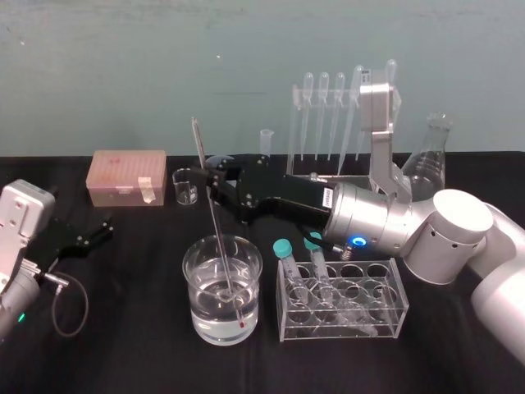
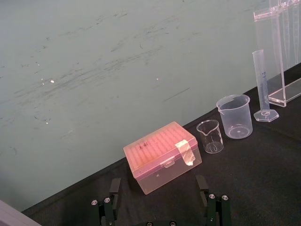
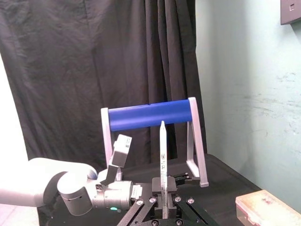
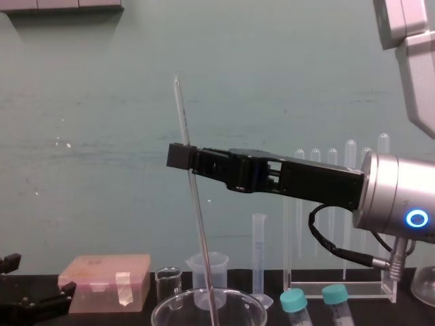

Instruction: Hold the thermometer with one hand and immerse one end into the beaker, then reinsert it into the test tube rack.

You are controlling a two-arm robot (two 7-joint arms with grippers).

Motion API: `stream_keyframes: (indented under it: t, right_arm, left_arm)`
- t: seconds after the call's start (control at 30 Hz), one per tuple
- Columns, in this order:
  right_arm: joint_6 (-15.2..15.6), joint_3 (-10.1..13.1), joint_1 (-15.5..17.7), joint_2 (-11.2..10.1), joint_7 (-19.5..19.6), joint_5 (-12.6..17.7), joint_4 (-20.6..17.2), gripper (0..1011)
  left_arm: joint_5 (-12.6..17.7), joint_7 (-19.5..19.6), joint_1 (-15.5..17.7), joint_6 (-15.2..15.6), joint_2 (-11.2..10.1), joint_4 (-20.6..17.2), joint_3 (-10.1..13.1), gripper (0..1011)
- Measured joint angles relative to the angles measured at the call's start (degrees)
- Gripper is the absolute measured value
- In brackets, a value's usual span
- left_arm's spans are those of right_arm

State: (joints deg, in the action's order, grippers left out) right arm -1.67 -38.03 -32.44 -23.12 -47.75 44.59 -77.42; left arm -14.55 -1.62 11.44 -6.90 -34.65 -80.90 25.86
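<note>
The thermometer [image 1: 215, 230] is a long thin glass rod, tilted slightly, its red-tipped lower end down in the water of the beaker [image 1: 194, 283]. My right gripper [image 1: 212, 180] is shut on the rod's upper part, above and behind the beaker; it also appears in the chest view [image 4: 183, 157] and in its own wrist view [image 3: 163, 207], with the thermometer [image 3: 162, 155] standing up between the fingers. A pipette rack [image 1: 293, 123] stands at the back against the wall, with several pipettes hanging in it. My left gripper [image 1: 89, 235] rests open at the far left.
A pink tip box [image 1: 128, 176], a tiny glass beaker [image 1: 185, 187], a plastic cup [image 2: 234, 116] and a graduated cylinder [image 2: 262, 84] line the back. A low clear tube holder [image 1: 343, 302] with teal-capped tubes sits right of the beaker. A conical flask [image 1: 431, 156] stands at the back right.
</note>
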Motion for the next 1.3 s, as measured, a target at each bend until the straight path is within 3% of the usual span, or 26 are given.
stream_keyframes:
  t: [1.3]
  right_arm:
    - [0.1,-0.1,-0.3,-0.2,-0.4,0.0,0.2,57]
  left_arm:
    - [0.0,0.0,0.0,0.0,0.0,0.0,0.0,1008]
